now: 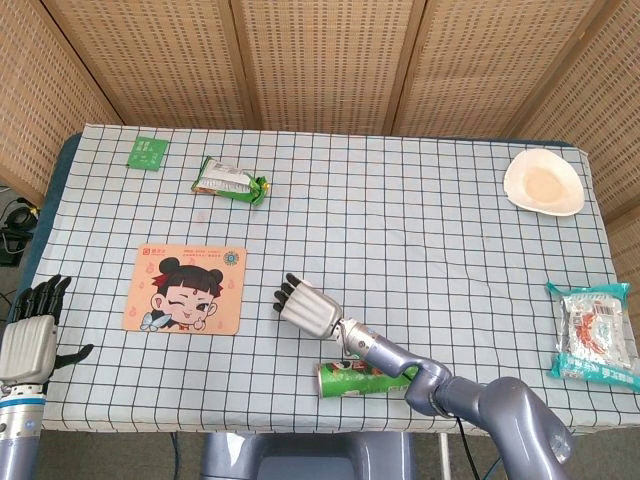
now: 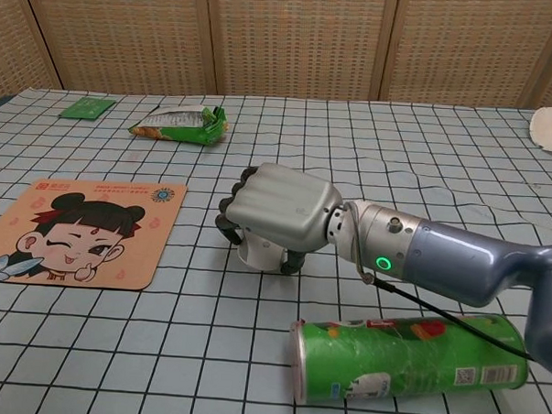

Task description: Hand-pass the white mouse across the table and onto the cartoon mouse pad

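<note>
Our right hand (image 2: 276, 207) is clamped over the white mouse (image 2: 258, 255), cartoon mouse pad (image 2: 73, 232) at nine o'clock; we judge it light, slick, best gripped by its sides

White mouse (image 2: 258, 255), green can (image 2: 407, 358), blue-checked tablecloth (image 1: 400, 220)

The right hand (image 2: 278, 210) lies low over the table, just right of the cartoon mouse pad (image 2: 73, 230), knuckles up and fingers (image 2: 230, 210) curled down around the white mouse (image 2: 260, 255), which it grips from above. Its grey forearm stretches away from the pad toward the near right, a green light lit near the wrist. The left hand (image 1: 30, 330) hangs off the table edge left of the pad, fingers apart and pointing up, holding nothing.
</note>
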Tool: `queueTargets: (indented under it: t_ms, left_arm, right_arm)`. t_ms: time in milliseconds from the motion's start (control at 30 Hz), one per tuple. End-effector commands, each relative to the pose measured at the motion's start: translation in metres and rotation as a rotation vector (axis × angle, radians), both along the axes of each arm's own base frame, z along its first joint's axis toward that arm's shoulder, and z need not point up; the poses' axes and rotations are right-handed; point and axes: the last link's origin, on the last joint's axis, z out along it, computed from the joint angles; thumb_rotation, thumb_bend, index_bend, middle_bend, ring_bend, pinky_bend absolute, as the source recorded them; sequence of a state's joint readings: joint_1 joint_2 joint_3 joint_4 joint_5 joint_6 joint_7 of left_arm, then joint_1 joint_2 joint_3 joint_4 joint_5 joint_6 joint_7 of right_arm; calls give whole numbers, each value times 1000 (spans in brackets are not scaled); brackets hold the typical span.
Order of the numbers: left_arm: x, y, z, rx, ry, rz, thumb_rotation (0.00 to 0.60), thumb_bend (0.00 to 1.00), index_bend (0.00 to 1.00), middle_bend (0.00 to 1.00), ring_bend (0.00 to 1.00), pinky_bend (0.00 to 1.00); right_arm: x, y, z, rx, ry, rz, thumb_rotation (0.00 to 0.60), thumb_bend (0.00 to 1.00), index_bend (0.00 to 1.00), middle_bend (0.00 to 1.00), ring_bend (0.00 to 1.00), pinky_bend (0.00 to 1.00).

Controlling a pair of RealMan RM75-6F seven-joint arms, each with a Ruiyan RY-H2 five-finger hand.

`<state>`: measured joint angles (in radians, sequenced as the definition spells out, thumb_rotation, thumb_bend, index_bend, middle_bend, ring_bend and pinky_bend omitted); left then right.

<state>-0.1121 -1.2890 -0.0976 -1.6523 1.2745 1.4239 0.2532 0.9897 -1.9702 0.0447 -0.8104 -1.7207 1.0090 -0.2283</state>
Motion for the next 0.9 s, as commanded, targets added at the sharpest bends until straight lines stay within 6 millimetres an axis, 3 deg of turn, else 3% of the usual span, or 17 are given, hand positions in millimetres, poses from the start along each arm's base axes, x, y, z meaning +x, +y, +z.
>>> queueTargets:
  t_ms: [33,233,467,667,900]
  left_arm:
    - [0,0,0,-2,0,-1,600,0,0,0,0,0]
    - [1,-1,0,2,-4,-6,600,0,0,0,0,0]
    - [3,-1,0,1,-5,-12,600,0,0,0,0,0]
    - [4,-2,-1,-3,-3,-17,600,0,0,0,0,0]
    - [7,-3,-4,-14,9,-30,600,0,0,0,0,0]
  right_arm:
    - [2,2,0,-15,0,4,600,147,515,320,254,197]
    - [8,-2,8,-100,0,29,600,144,446,266,217,154]
    - [-3,-10,28,-204,23,-24,600,143,414,205,169,102]
    - [-28,-18,68,-278,-42,-124,600,143,385,179,139,83]
    - [-72,-15,125,-334,-225,-340,600,143,313,126,90,23]
